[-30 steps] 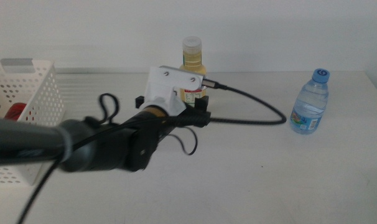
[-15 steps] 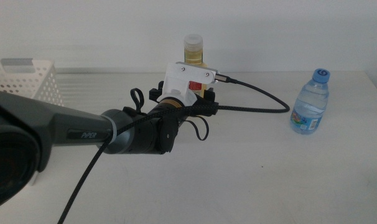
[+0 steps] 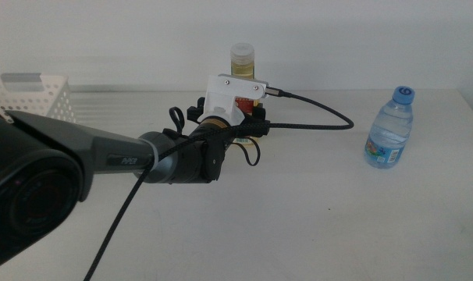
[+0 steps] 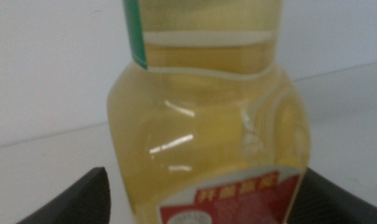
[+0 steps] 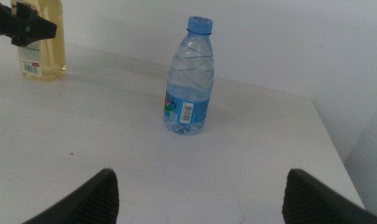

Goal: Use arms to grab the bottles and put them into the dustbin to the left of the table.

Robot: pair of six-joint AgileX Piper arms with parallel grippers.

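The yellow juice bottle [image 3: 243,58] stands upright at the back middle of the table [image 3: 314,226]. My left arm reaches in from the left, and its white wrist housing [image 3: 235,95] covers the bottle's lower half. In the left wrist view the bottle [image 4: 207,124] fills the space between the jaws of my left gripper [image 4: 204,186], which is open, with one jaw close on each side. The clear water bottle [image 3: 390,127] with a blue cap stands alone at the right. It is well ahead of my open right gripper [image 5: 201,202], which holds nothing. The dustbin [image 3: 35,97] sits at the left edge.
A black cable [image 3: 322,121] loops from the left wrist out to the right and back over the arm. The thick dark forearm [image 3: 80,168] fills the lower left of the middle view. The right wrist view also shows the left gripper's dark finger [image 5: 28,26] beside the juice bottle [image 5: 44,50].
My left arm has pushed forward and a little right, so the wrist housing now sits against the juice bottle. The water bottle has not moved.
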